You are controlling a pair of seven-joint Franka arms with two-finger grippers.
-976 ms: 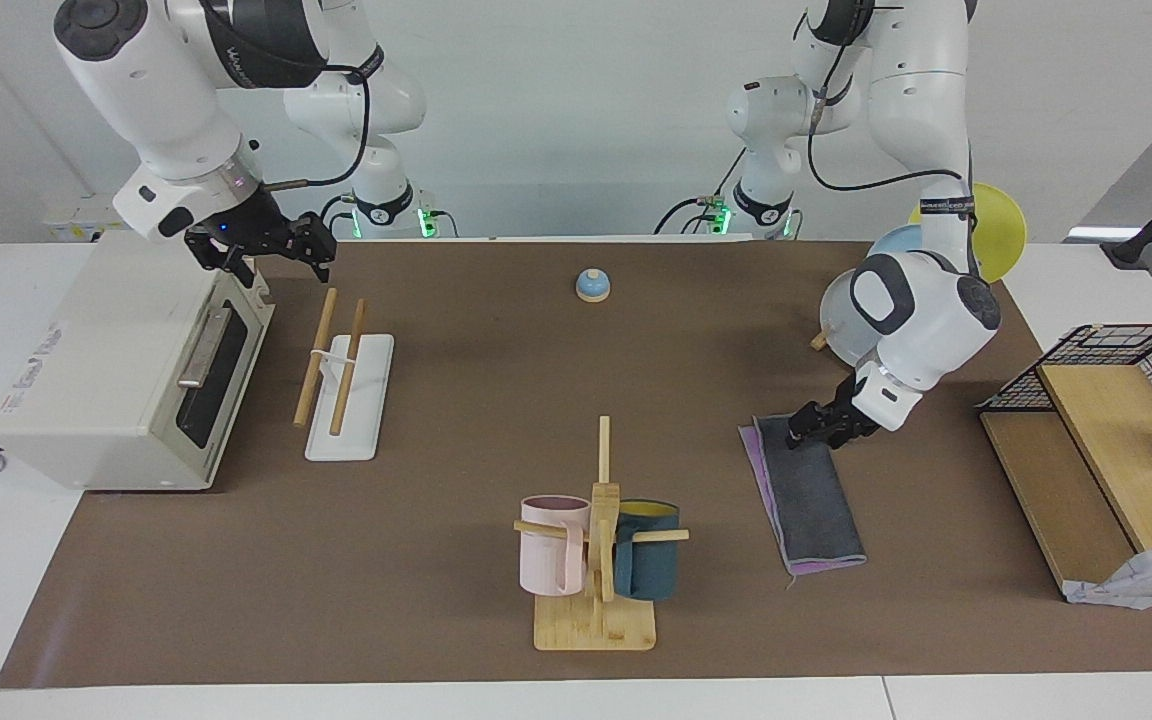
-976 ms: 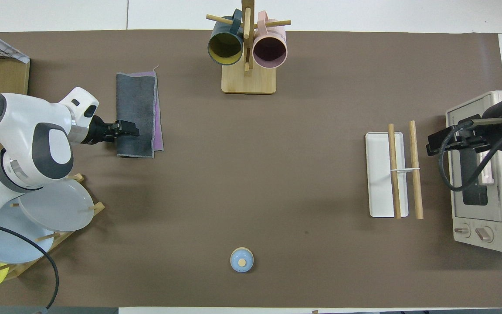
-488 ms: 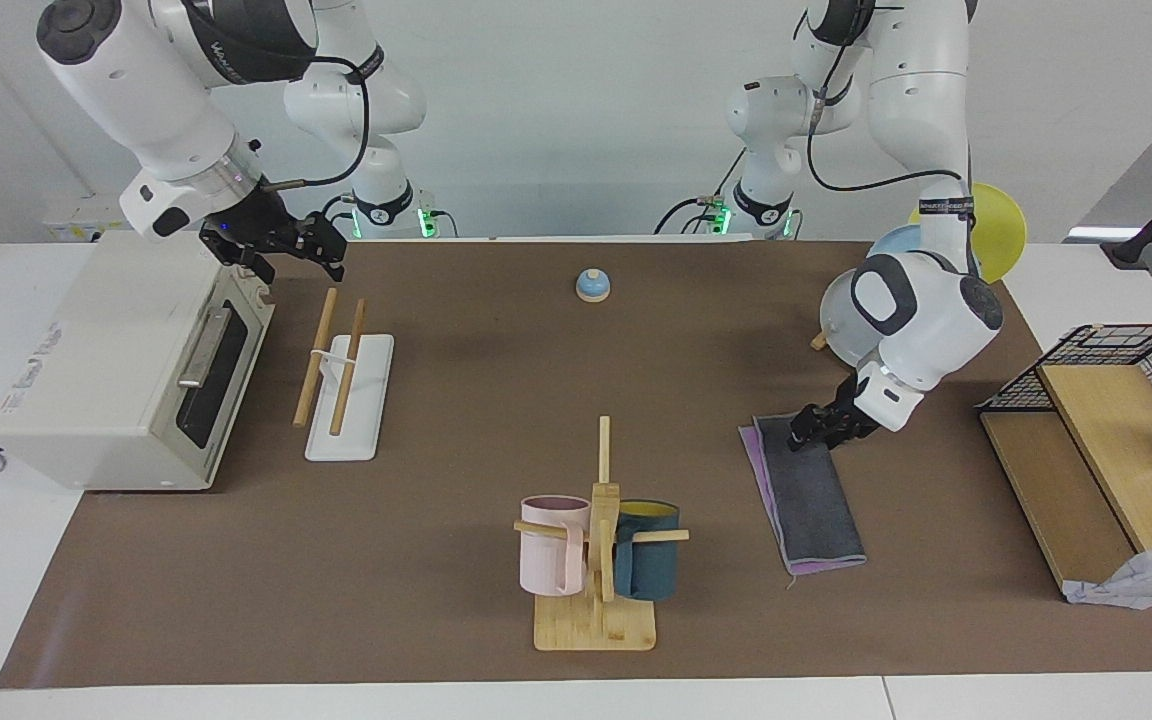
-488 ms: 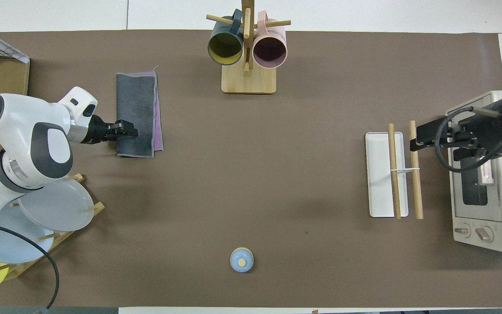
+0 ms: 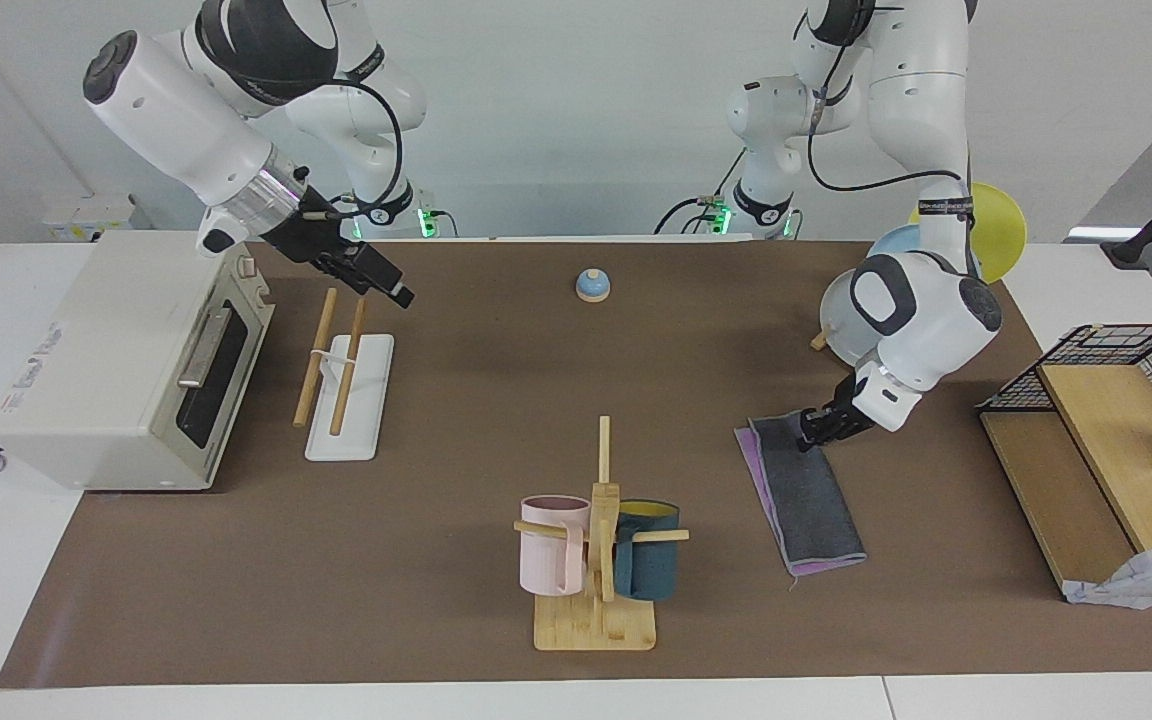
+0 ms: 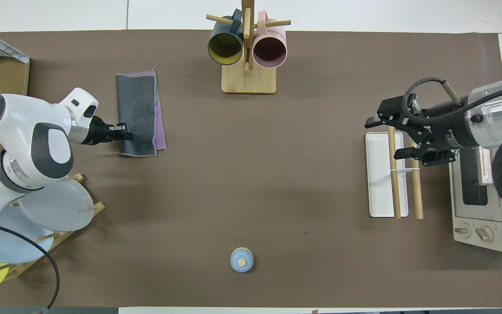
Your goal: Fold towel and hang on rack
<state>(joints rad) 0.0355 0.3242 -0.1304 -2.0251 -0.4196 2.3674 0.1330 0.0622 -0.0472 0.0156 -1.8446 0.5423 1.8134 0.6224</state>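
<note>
Swinging out over the rack [image 5: 341, 368], the right gripper [image 5: 391, 285] stayed spread. Left gripper [image 5: 816, 432] had pinched the folded towel [image 5: 806, 495], readying a lift.

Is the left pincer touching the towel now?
Touching. In the facing view the left pincer is shut on the corner of the towel nearest the robots, and that corner still lies on the table.

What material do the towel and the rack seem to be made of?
The towel looks like thin woven fabric, matte: dark grey on top with a purple face at its edges and a loose thread at one corner. The rack seems to be pale unfinished wood dowels on a smooth white base, plastic or painted; which one, I cannot tell.
</note>
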